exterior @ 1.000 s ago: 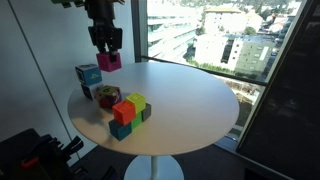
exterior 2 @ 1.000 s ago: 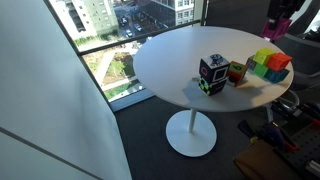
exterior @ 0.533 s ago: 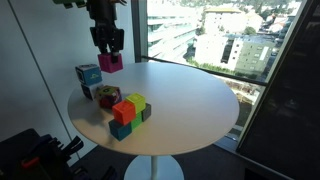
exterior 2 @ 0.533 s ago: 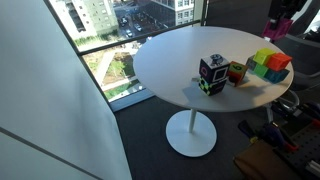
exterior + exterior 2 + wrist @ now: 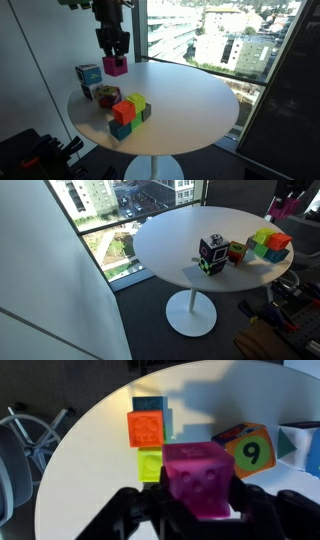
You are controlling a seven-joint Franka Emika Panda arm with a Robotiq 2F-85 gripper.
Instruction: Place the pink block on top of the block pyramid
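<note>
So the pink block (image 5: 200, 480) was clamped between my fingers (image 5: 130, 515), squeezed from both sides, and hung in the air well above the counter (image 5: 190, 100). I held it that high on purpose. It had to go on top of the block pyramid (image 5: 127, 112), so I figured it was safer to come over the stack with clearance than to slide in low and knock it.

In the wrist view the pyramid (image 5: 150, 435) sat ahead of my fingers and far below them. The orange-red cube (image 5: 147, 428) was in the middle, the lime green one (image 5: 152, 463) nearer to me and a blue one (image 5: 150, 405) beyond. It wasn't straight under the block yet, more off to one side. A multicoloured block with a 9 on it (image 5: 245, 450) lay below my fingers on the opposite side, near the pyramid. The light blue cube (image 5: 88, 75) stood apart from the stack, also lower than my fingers.

Compared with a second earlier, the block (image 5: 115, 66) had drifted a little sideways and slightly down, towards the pyramid. The grip looked the same and nothing on the counter had budged. My guess is there was still a fair bit of sideways travel left before lowering made sense.
</note>
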